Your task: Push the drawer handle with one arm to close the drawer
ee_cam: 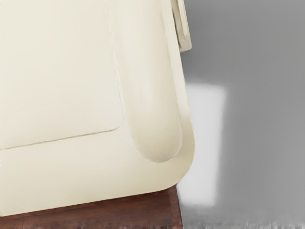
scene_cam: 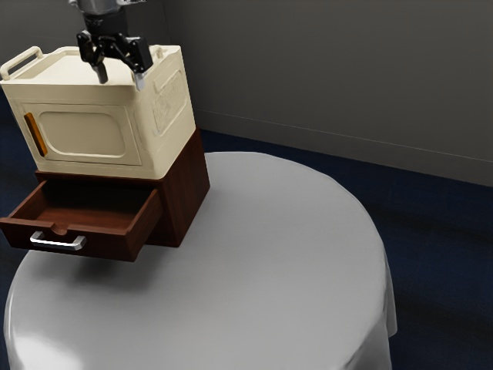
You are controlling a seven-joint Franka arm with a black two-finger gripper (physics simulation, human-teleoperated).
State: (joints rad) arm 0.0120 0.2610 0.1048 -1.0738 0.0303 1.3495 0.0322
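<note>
The gripper, fingers wide apart, hangs over the cream box on the brown cabinet; the cabinet's drawer stands open.

Your reddish-brown drawer stands open, level, at the exterior view's left; its silver handle is front-mounted, horizontal.

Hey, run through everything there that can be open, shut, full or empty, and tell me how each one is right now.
Wooden drawer: pulled open, with nothing seen in its visible part.
Cream box's front door: shut, flush with the front.
Gripper: open, fingers apart, holding nothing.
</note>
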